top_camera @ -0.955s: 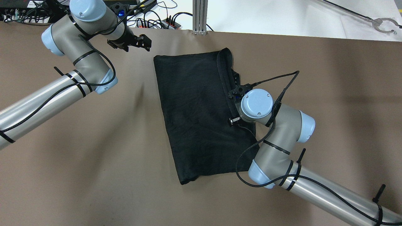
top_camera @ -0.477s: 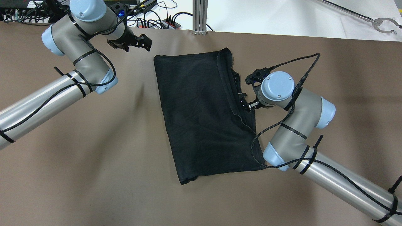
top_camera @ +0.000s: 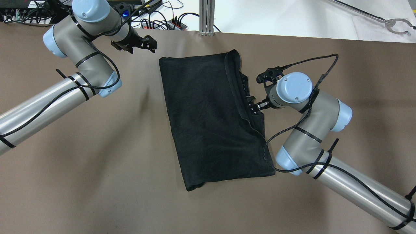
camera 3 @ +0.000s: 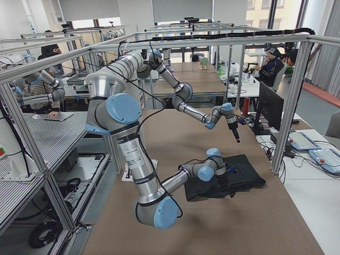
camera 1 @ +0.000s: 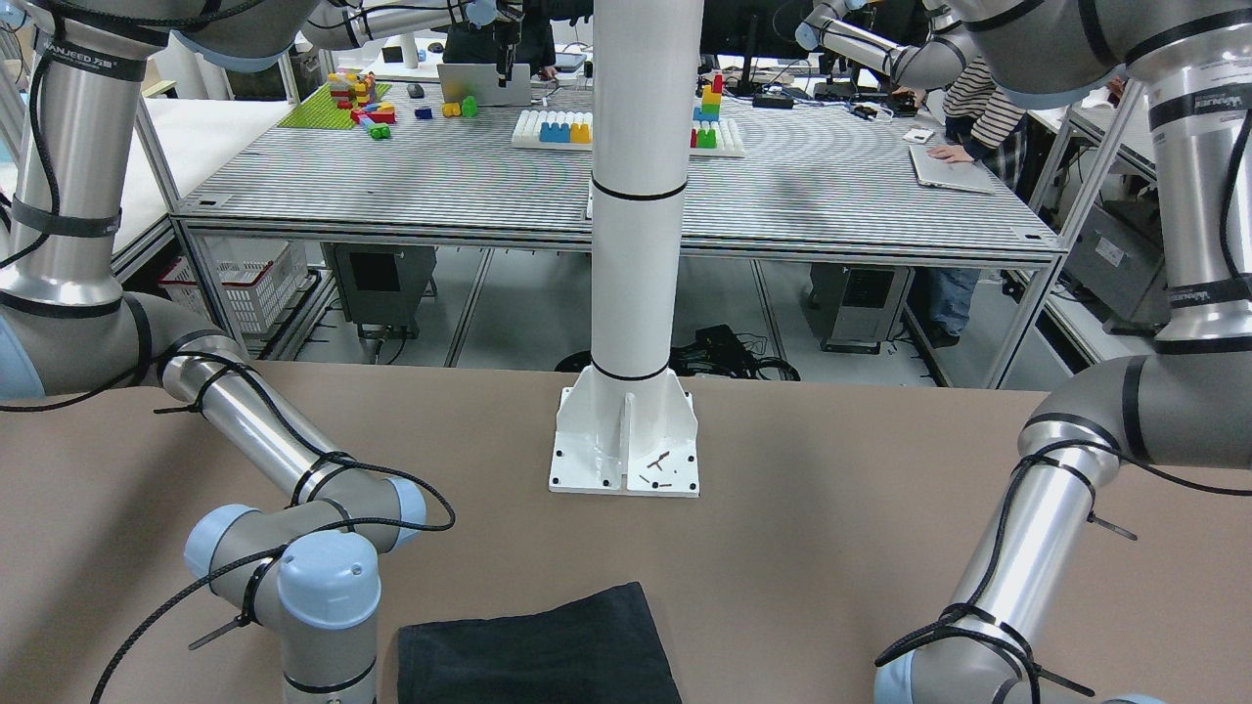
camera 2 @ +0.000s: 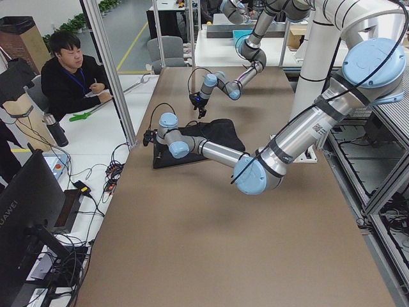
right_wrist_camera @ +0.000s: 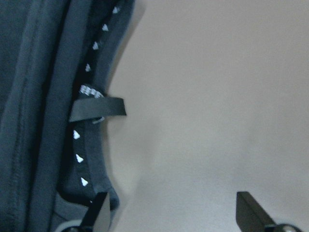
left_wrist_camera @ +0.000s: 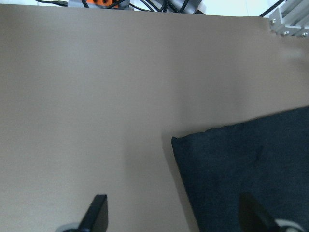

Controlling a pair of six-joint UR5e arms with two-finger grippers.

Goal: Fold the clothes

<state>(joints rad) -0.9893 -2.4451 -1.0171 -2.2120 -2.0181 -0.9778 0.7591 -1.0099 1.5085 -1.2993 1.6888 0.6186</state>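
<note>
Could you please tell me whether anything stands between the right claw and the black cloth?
Nothing visible does: the open right claw hangs at the edge of the black rectangular fabric piece, over the brown table.

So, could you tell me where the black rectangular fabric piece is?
In the overhead view the black rectangular fabric piece lies central on the brown table, the right gripper by its right edge.

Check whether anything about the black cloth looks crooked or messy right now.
Yes. The black cloth lies skewed on the table, and its layers do not line up: beside the right gripper, an under-layer with a small loop sticks out past the top layer, and the far corner curls over.
</note>
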